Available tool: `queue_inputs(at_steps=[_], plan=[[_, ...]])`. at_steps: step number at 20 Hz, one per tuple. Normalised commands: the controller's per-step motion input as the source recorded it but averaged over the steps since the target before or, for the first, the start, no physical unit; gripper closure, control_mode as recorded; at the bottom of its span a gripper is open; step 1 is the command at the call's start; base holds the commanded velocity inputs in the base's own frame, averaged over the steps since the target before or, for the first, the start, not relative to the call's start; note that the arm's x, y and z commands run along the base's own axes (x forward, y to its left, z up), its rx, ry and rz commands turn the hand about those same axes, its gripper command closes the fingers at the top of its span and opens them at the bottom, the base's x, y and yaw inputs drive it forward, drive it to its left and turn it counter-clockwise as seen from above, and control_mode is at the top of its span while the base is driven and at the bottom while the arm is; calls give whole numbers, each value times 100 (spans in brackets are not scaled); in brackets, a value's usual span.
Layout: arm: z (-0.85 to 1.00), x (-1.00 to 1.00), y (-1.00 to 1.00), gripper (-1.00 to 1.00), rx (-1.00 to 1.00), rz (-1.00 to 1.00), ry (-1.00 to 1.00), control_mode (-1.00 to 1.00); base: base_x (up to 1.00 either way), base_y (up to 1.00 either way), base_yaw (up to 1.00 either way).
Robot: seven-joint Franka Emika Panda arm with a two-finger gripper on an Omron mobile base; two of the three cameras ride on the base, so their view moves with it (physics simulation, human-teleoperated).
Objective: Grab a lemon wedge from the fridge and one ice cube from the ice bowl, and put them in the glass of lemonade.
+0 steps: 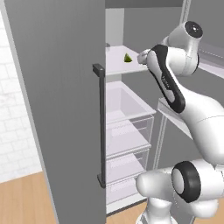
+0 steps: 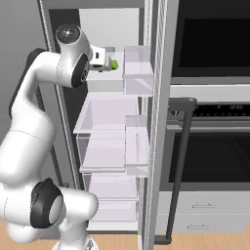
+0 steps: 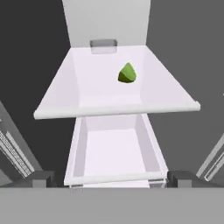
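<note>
End effector point(image 3: 112, 178) open, empty; wedge point(image 3: 127, 73) ahead on shelf point(image 3: 87, 94). A fast approach could knock it backward.

Fridge point(image 1: 57, 109): doors swung open, left door nearest the left base camera, oven point(image 2: 215, 146) just beside it on the right.
Lemon wedge point(image 3: 127, 73): lies on the upper shelf point(image 3: 113, 107), around its middle.
Drawer point(image 3: 114, 153): directly below that shelf.
Gripper point(image 2: 108, 62): at shelf height, before the wedge, apart from it.

one lemon wedge point(image 3: 127, 73), one fridge point(image 1: 61, 109)
</note>
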Motion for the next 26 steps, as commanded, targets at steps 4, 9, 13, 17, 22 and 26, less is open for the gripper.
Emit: queue_inputs(at_steps=[4, 9, 13, 17, 22, 26], plan=[[42, 100, 0, -100, -1, 1, 31, -100, 0, 0, 0], [-52, 95, 4, -100, -3, 0, 22, -100, 0, 0, 0], [-52, 73, 10, -100, -1, 0, 0, -100, 0, 0, 0], [-7, 56, 11, -100, -1, -2, -2, -100, 0, 0, 0], [-11, 4, 8, -100, -1, -3, -25, -100, 0, 0, 0], [-12, 23, 0, -100, 0, -10, -18, -100, 0, 0, 0]])
